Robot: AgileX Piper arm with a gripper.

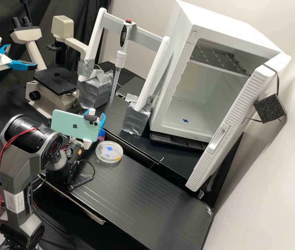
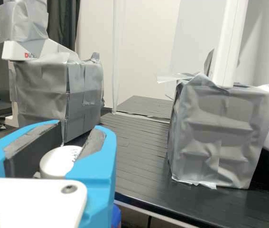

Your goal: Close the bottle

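Observation:
At the bench's middle-left in the high view is my gripper (image 1: 102,121), a blue finger showing beside the phone on its mount. Just under that finger is a small purple and blue thing (image 1: 101,135), perhaps part of the bottle. In the wrist view my gripper (image 2: 77,135) is shut on a round white cap (image 2: 57,162), which sits between the dark pads. A sliver of something blue and red (image 2: 117,216) shows below one finger. The bottle's body is mostly hidden, and whether the cap rests on it cannot be told.
A clear round dish (image 1: 109,151) lies close to the gripper. Behind stand two tape-wrapped blocks (image 1: 96,89) (image 1: 136,119) holding a white frame with a pipette (image 1: 120,59). A microscope (image 1: 55,81) is at the back left, and an open white cabinet (image 1: 189,114) at the right.

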